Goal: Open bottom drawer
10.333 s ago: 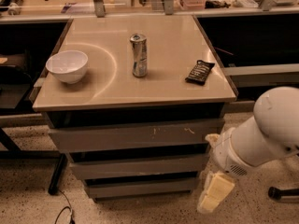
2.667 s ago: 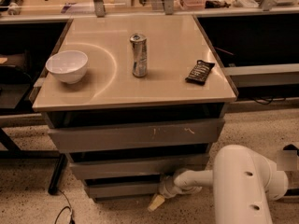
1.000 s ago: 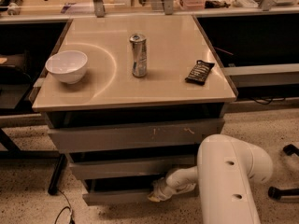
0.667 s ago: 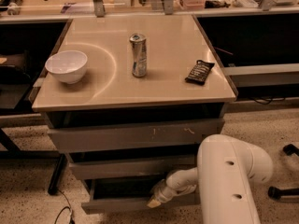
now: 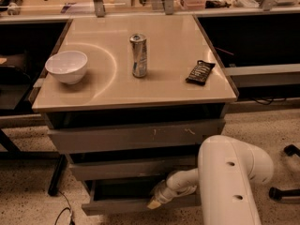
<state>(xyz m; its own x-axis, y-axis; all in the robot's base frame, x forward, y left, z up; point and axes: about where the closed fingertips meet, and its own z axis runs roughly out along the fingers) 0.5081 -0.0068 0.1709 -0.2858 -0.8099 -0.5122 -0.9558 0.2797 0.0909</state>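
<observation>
The bottom drawer [image 5: 117,205] is the lowest grey front of the cabinet. It stands pulled out a little, with a dark gap showing behind its front. My gripper [image 5: 154,202] is at the top edge of that drawer front, right of its middle, at the end of the white arm [image 5: 229,182] that fills the lower right. Above it are the middle drawer [image 5: 131,168] and the top drawer [image 5: 136,136] with pale scratch marks, both pushed in.
On the tan cabinet top [image 5: 164,78] stand a white bowl [image 5: 66,66], a silver can [image 5: 138,55] and a dark snack packet [image 5: 200,72]. A black table leg [image 5: 56,175] and cable [image 5: 63,214] are at the lower left. A chair base [image 5: 283,191] is at right.
The bottom drawer has slid further out towards me, with my gripper moving along with its front edge.
</observation>
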